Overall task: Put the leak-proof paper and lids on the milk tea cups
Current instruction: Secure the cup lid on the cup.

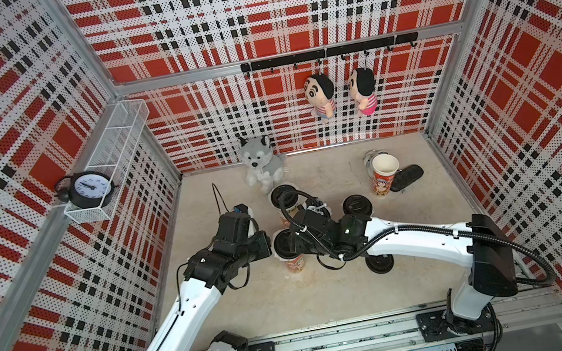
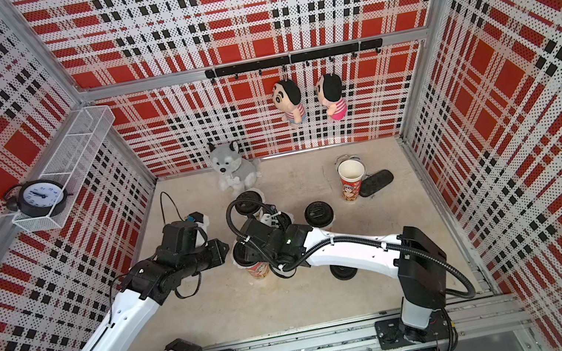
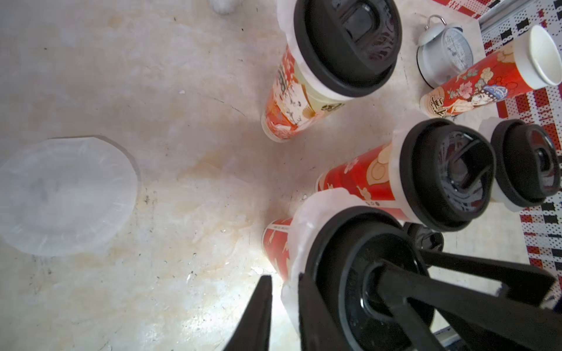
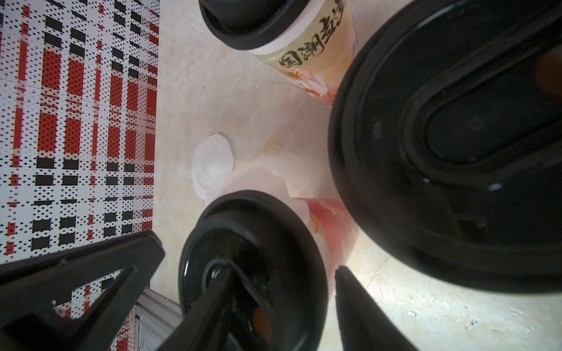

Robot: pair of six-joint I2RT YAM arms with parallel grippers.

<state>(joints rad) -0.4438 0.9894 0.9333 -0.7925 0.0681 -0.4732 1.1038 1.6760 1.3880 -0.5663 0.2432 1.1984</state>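
**Desk:** What fills the frame?

**Photographer:** A booth of red, black and white plaid walls (image 1: 281, 8). Inside, the left arm (image 1: 180, 319) and right arm (image 1: 418, 234) reach over a pale, stained table (image 1: 331, 292) and meet at the front cup (image 1: 295, 263).

**Desk:** And the milk tea cups (image 3: 359, 179)?

**Photographer:** 5 stand on the table. 4 wear black lids (image 3: 346, 45), with leak-proof paper (image 3: 307, 218) fringing out beneath the rims. The open cup (image 1: 383, 176) stands well apart near the back wall, its mouth bare, with a white alarm clock (image 3: 444, 57) just behind it.

**Desk:** Any spare paper?

**Photographer:** A loose sheet (image 3: 67, 194), possibly a stack, lies flat on the table. It is apart from the front cup, on the side toward a plaid wall.

**Desk:** The grippers?

**Photographer:** The left gripper (image 3: 283, 276) has its jaws a sliver apart, with the front cup's paper fringe between them. I cannot tell whether it pinches. The right gripper (image 4: 282, 269) straddles that cup's lid (image 4: 258, 231), with 1 finger at the centre and 1 outside the rim. I cannot tell whether it clamps.
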